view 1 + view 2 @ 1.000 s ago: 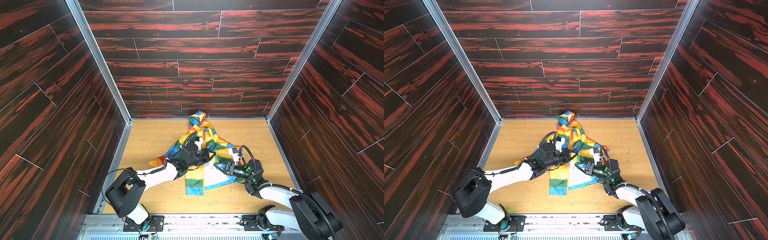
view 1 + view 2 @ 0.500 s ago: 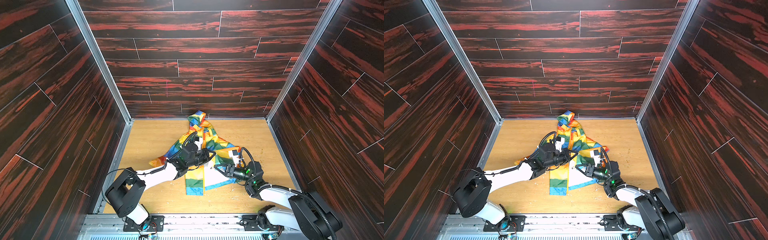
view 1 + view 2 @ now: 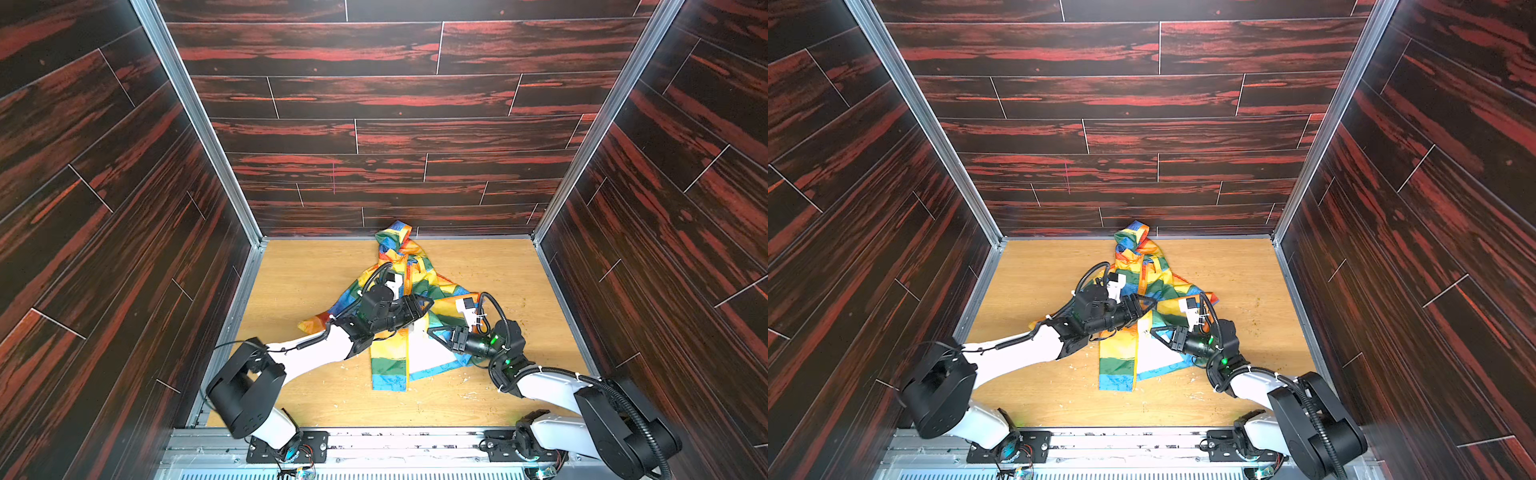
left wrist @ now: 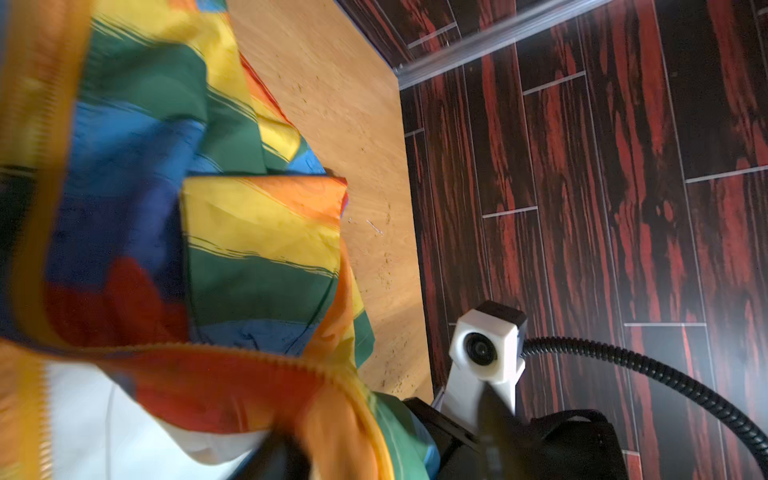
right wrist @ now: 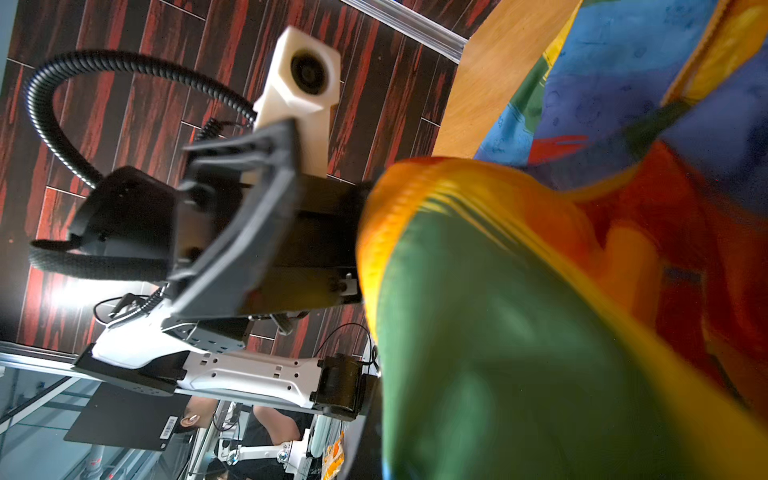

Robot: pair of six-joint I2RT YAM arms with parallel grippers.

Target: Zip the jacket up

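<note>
Evidently a hand-over of grip. The left gripper (image 3: 427,306), shut a second ago, now stands with its jaws spread wide above the jacket (image 3: 390,361), holding nothing that I can see. The right gripper (image 3: 433,331), slightly parted before, has closed its jaws fully and appears to pinch the front edge beside the yellow zipper (image 4: 249,353). The jacket lies mid-tabletop (image 3: 316,286), hood toward the back wall, its front panels parted at the bottom with white lining showing, so the lower zipper is not yet joined. Judgement: the right side now anchors the cloth, freeing the left to re-grasp, probably at the slider or opposite edge. Both wrist views are blurred, and no slider can be made out.
</note>
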